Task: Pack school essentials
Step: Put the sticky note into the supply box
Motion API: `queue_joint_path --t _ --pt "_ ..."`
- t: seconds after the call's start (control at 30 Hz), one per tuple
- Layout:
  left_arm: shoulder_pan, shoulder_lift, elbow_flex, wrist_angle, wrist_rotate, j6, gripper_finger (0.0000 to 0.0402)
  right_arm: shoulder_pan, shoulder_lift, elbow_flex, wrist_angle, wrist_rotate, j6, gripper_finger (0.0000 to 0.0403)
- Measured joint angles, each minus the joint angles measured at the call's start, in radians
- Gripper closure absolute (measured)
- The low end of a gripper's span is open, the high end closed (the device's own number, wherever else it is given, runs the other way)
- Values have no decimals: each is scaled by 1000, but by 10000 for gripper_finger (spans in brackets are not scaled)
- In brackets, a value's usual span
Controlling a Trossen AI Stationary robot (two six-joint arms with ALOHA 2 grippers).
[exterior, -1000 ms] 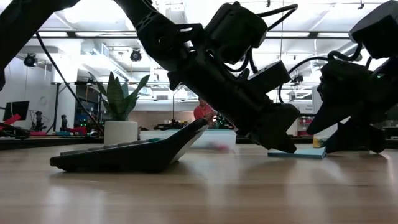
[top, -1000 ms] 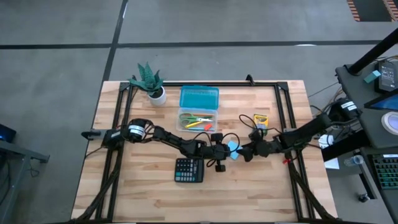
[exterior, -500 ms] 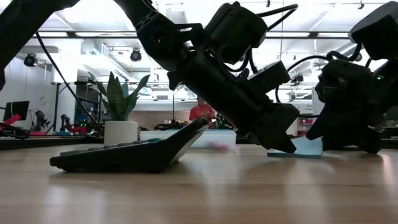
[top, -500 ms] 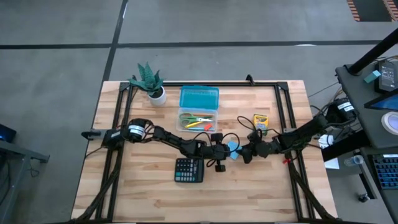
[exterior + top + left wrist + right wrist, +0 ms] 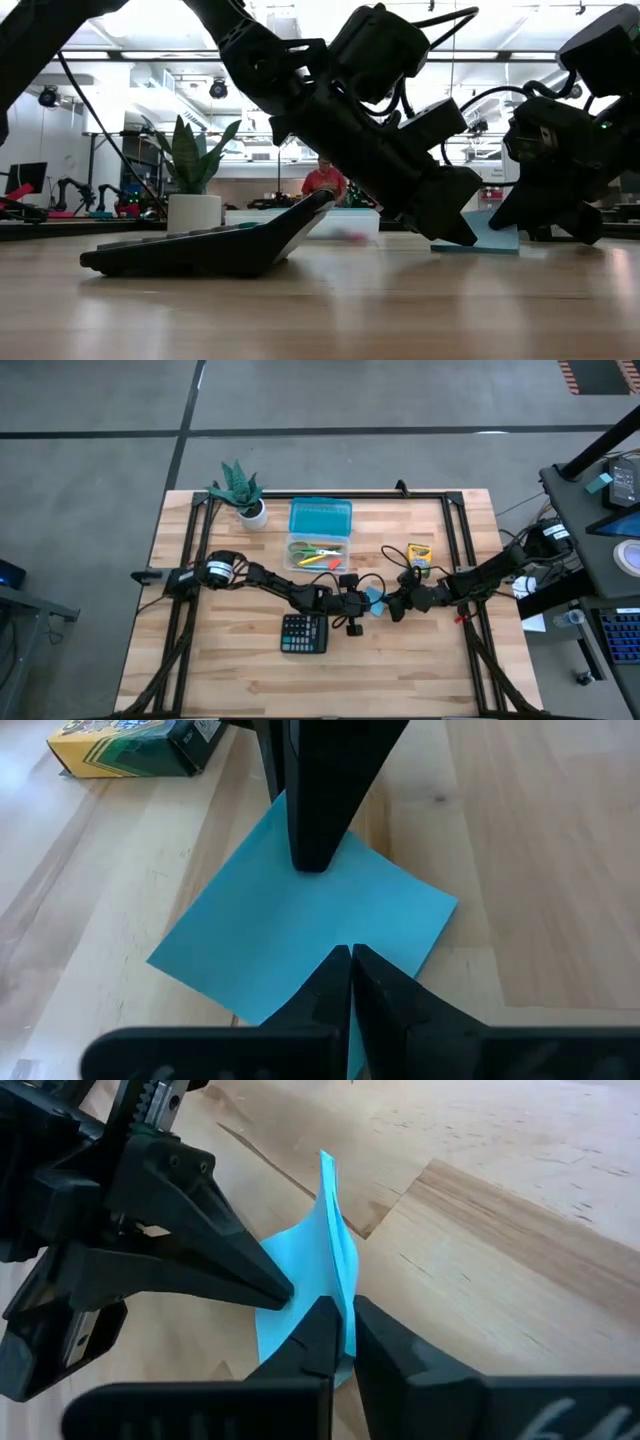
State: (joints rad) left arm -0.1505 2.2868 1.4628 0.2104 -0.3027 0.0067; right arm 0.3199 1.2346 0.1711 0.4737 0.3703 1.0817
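The light-blue note pad (image 5: pixel 374 596) lies at the table's middle between my two grippers. My left gripper (image 5: pixel 361 603) is shut, its tips on the pad's left part (image 5: pixel 350 960). My right gripper (image 5: pixel 389 604) is shut on the pad's right edge, which stands raised (image 5: pixel 492 234). The yellow crayon box (image 5: pixel 420 555) lies flat behind them. Pencils and green-handled scissors lie in the clear box (image 5: pixel 318 554). My left gripper presses its shut fingertips (image 5: pixel 282 1293) down on the pad's left part (image 5: pixel 300 970), slanting down from the table's left. That side stays on the table. My right gripper pinches the pad's right edge (image 5: pixel 343 1315) between its two fingers, coming low from the table's right. That edge is lifted and the pad tilts up (image 5: pixel 330 1210); one sheet or several, I cannot tell.
A black calculator (image 5: pixel 303 632) lies just near-left of the grippers, under the left arm. The box's blue lid (image 5: pixel 320 517) lies behind the clear box. A potted plant (image 5: pixel 242 490) stands at the far left. A person shows in the room beyond (image 5: pixel 322 180).
My right gripper has risen a little with the pad's right edge. The pad, flat on the table before, now tilts up on that side, while its left side stays down under my left gripper.
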Motion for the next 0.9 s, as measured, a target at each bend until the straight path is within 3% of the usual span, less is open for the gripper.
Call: queue_joint_path --t 0.27,0.53,0.9 --pt "-17 -45 -5 -51 6 50 402 0 -7 1 -6 -5 -31 392" --pt "-66 -232 -45 -148 -55 179 402 -1 -58 1 -46 -11 -83 392" --pt "-85 -640 -390 -110 -72 210 402 -57 -222 3 -79 -12 -193 391"
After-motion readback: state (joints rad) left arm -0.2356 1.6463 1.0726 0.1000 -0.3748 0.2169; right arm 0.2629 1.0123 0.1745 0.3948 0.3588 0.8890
